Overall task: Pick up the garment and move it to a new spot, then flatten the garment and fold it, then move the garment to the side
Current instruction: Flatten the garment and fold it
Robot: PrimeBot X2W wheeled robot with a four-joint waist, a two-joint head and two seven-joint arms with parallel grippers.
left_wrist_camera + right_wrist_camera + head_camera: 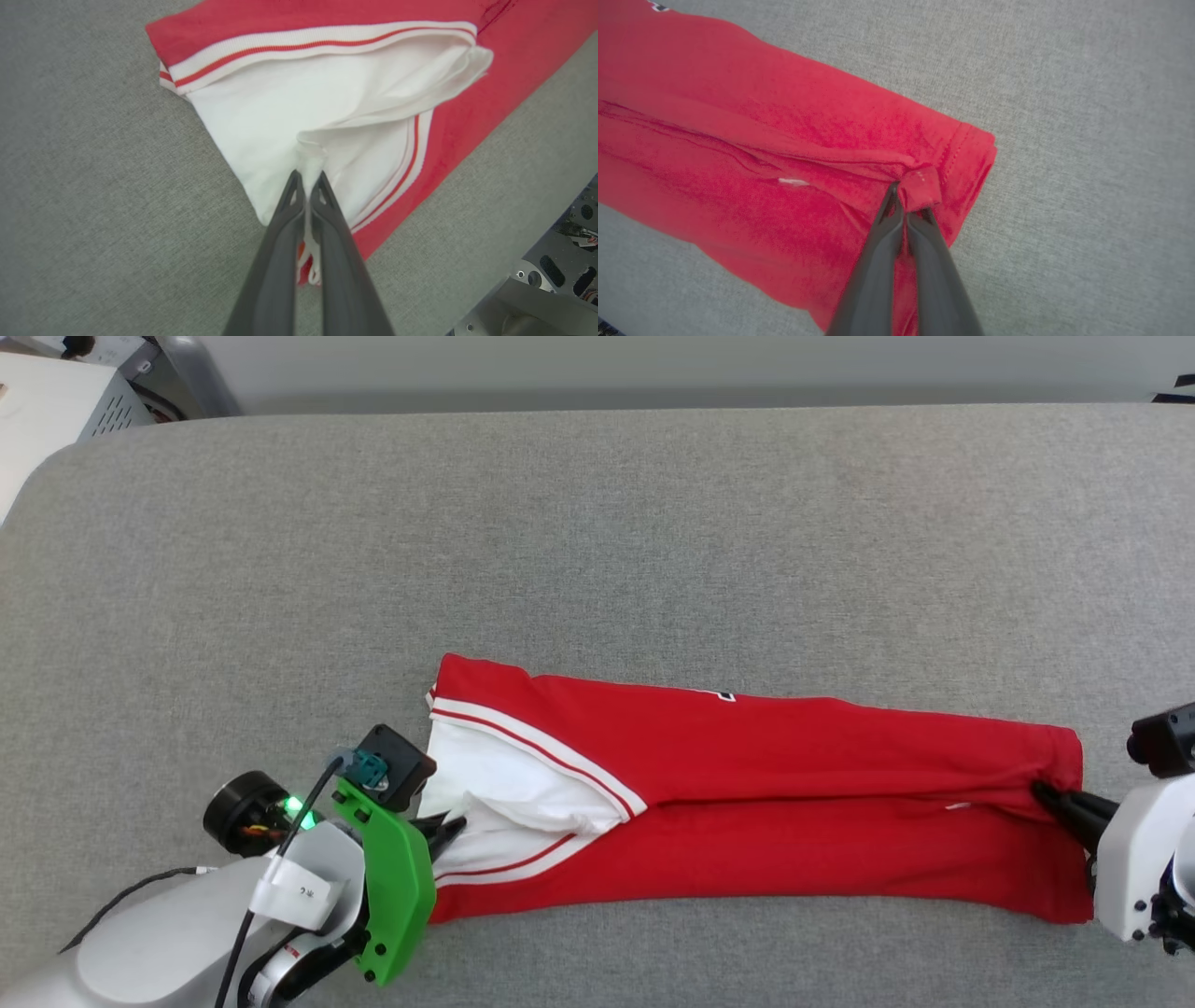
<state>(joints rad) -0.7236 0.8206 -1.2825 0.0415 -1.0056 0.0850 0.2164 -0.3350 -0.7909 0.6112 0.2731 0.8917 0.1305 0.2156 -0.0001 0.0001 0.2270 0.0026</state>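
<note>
Toward six o'clock on the grey cloth table [597,523], the red, white-sleeved jersey shirt [794,821] is lying half-folded, the left gripper [452,827] pinching shut on its nine-o'clock sleeve, the right gripper [1046,792] on its three-o'clock hem, the fold probably needing both grippers to let go next.

Grey fabric surface [597,523], pale wall [653,364] in bg, white vented box [65,401] top L

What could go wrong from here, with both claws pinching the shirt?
1. The left claw pinches only a thin tuck of the white sleeve; a pull could slip it free.
2. The right claw bunches the red hem, so the garment may crease rather than fold flat.
</note>
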